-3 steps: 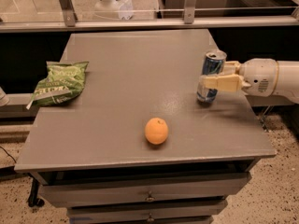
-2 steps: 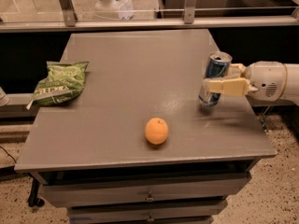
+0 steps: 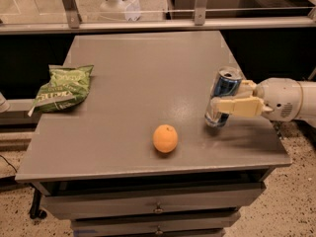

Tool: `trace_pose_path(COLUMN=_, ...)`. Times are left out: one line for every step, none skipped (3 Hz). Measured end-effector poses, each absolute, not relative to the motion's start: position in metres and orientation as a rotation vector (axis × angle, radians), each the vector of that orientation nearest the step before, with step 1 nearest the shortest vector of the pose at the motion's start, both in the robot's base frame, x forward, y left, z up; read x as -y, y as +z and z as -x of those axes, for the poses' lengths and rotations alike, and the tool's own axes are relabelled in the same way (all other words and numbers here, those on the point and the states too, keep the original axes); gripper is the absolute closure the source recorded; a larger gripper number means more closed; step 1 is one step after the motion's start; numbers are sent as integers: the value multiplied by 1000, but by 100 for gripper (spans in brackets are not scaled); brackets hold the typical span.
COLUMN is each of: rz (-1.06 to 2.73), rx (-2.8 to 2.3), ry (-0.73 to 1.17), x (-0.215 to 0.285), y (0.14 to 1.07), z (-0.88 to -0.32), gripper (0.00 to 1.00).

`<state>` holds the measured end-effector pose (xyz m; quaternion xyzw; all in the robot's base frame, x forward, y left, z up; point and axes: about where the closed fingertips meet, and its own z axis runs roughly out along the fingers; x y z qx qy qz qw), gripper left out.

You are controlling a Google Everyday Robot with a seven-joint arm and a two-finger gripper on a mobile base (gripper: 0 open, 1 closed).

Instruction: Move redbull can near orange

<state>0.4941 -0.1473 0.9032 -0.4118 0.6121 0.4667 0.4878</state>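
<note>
One arm (image 3: 289,100) reaches in level from right; gripper (image 3: 224,101) clasps redbull can (image 3: 226,85), seemingly tilted, right of orange (image 3: 165,138).

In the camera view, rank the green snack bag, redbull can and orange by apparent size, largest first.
1. green snack bag, clearly the broadest.
2. redbull can, held in the gripper near the right edge of the table.
3. orange, smallest though nearest the camera.

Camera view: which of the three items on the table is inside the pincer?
The redbull can, gripped by the pincer at the right; the orange and green bag lie free.
</note>
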Motion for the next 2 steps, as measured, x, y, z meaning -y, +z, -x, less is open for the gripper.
trace_pose_path(rz=1019, rx=-1448, ry=1173, x=132, y=901, z=-478, gripper=100)
trace_pose_path(rz=1042, rx=-1413, ry=1198, x=117, y=900, z=-467, gripper=100)
